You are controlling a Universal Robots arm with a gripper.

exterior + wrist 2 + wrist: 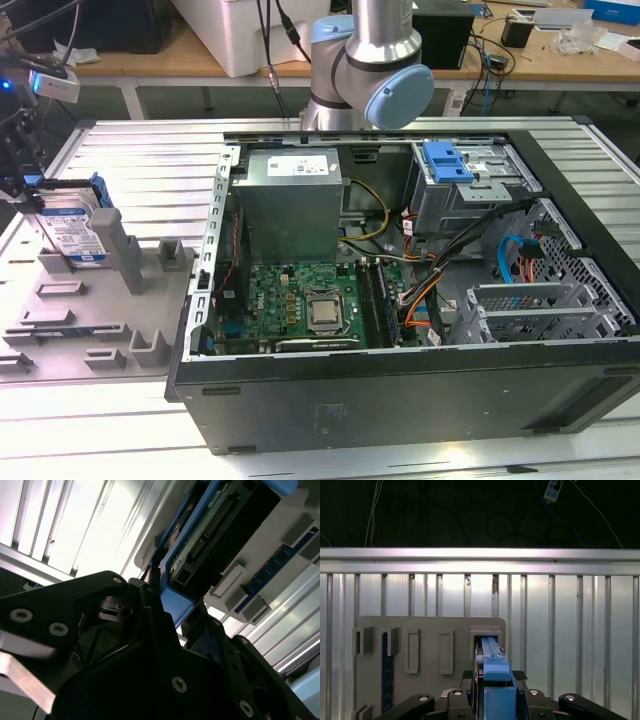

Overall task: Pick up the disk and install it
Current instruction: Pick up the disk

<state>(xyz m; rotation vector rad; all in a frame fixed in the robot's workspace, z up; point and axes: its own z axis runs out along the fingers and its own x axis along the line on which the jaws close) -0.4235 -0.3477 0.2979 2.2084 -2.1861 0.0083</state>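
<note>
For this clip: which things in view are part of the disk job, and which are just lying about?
Job: the disk, upright in the grey holder; the gripper shut on its blue frame; the open computer case.
Lying about: power supply, motherboard, blue bracket, bench clutter behind.

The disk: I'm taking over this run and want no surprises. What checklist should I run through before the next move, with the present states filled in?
1. Grasp: gripper shut on the disk: ok.
2. Pose: disk standing upright at the grey holder: ok.
3. Release: disk lifted free of the holder: not yet.
4. Access: computer case open, inside exposed: ok.
5. Target: drive cage free of cables: cannot tell.
</note>
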